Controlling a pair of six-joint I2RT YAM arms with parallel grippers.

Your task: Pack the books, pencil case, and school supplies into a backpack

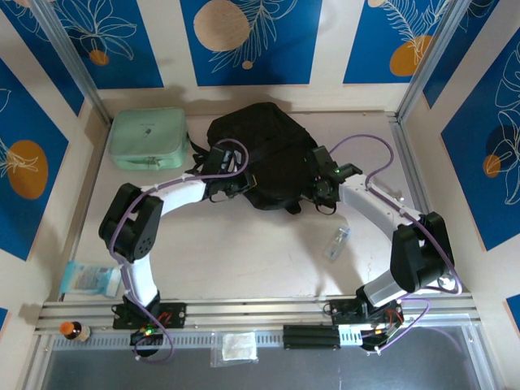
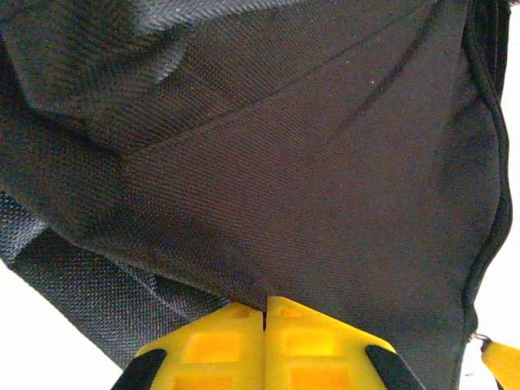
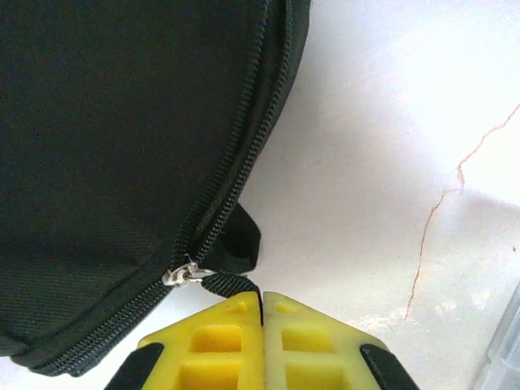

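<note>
Top external shows us the backpack [image 1: 260, 150] lying at the far middle of the table [image 1: 260, 260], with the mint green case [image 1: 149, 138] just to its left. We see the left gripper [image 1: 234, 188] at the backpack's near left edge. On the left wrist view its yellow fingers [image 2: 219, 345] are pressed together on a fold of black fabric. We find the right gripper [image 1: 323, 192] at the near right edge, its fingers pinched tight on the zipper pull [image 3: 230, 283]. A light blue packet [image 1: 88, 278] lies at the near left. The clear plastic piece [image 1: 337, 242] lies on bare table, apart from the backpack.
</note>
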